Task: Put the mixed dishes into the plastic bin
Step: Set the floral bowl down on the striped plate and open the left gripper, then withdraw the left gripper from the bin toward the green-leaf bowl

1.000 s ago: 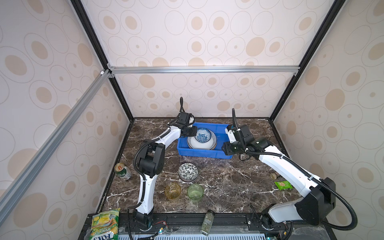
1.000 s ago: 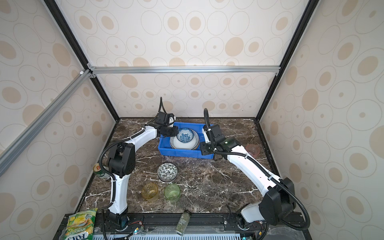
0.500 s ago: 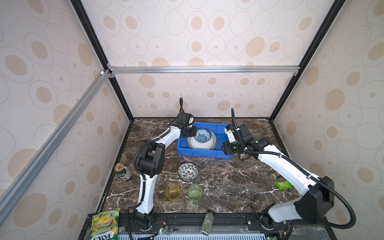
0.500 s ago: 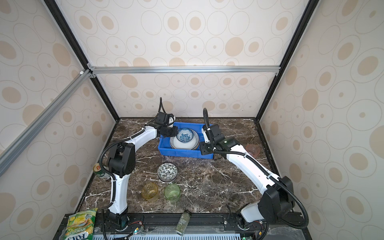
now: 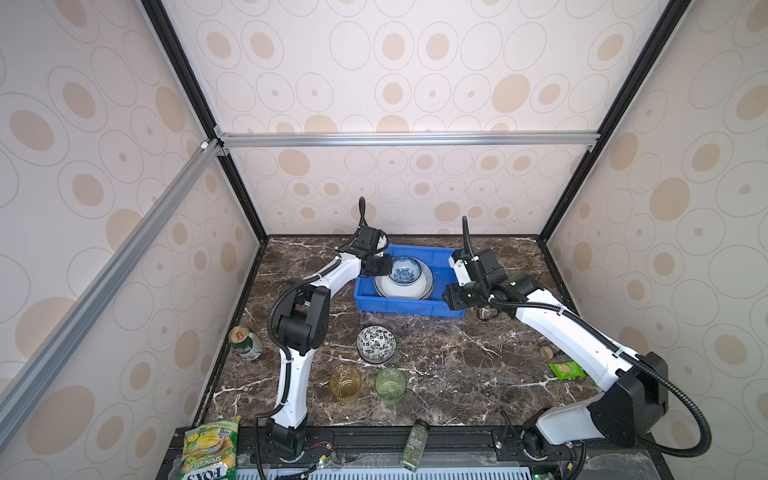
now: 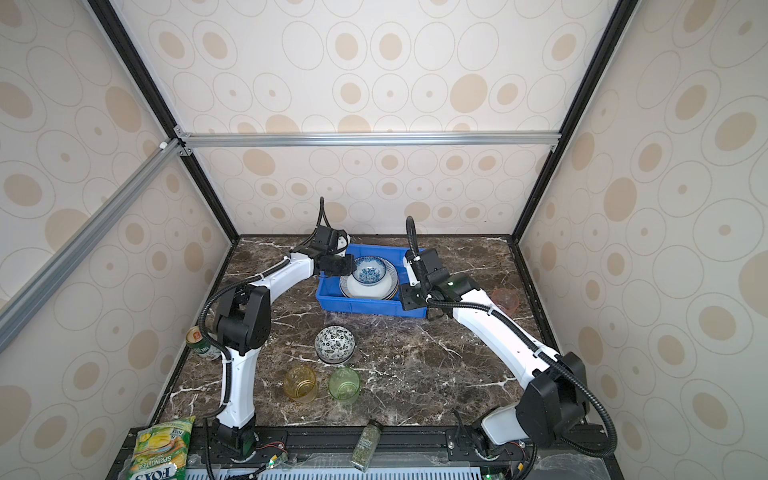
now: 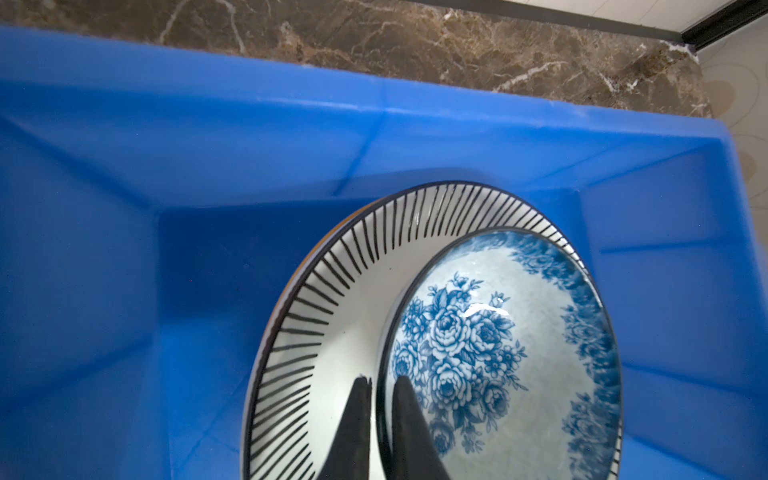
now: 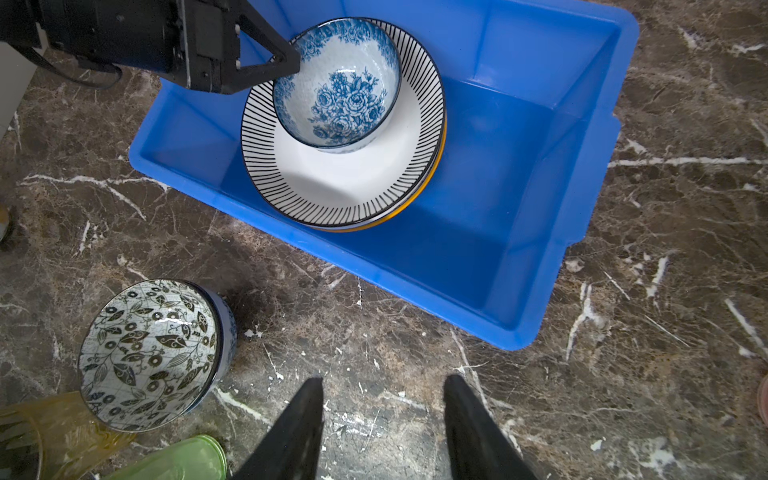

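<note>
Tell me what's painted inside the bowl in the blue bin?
The bowl has blue roses on white, clearest in the right wrist view.

blue bin (image 5: 409, 309): upright at the back middle of the worktop (image 5: 457, 374) | striped-rim plate (image 8: 345, 174): flat in the bin's left half | blue flower bowl (image 7: 498, 340): upright on that plate | black-and-white leaf bowl (image 5: 376, 344): on the worktop, in front of the bin | yellow glass (image 5: 345, 382), green glass (image 5: 390, 384): side by side, nearer the front | pink glass (image 6: 506, 300): right of the bin
</note>
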You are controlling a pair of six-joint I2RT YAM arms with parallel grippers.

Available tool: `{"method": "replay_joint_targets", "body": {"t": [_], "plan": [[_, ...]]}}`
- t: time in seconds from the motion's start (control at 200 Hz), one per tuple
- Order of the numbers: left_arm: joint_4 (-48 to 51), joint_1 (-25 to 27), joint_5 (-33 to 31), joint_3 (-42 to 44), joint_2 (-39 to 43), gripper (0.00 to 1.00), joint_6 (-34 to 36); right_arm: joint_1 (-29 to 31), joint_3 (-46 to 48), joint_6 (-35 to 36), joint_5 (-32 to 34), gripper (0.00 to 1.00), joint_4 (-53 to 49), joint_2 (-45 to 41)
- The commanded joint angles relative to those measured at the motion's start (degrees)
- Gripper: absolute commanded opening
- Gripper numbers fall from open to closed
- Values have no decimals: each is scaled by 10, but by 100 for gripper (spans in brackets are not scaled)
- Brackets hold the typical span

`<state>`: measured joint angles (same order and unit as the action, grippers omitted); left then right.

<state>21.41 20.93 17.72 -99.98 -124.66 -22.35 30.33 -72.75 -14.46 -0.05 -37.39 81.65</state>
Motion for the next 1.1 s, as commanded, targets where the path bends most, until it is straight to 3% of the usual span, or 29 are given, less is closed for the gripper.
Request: {"method": "replay_joint_targets", "body": {"t": [0.0, 1.096], "plan": [[2, -4, 2, 16, 14, 13, -3, 5, -17, 2, -2, 51, -13, 0], [13, -4, 8, 48, 119, 22, 11, 5, 16, -17, -8, 51, -3, -48]]}}
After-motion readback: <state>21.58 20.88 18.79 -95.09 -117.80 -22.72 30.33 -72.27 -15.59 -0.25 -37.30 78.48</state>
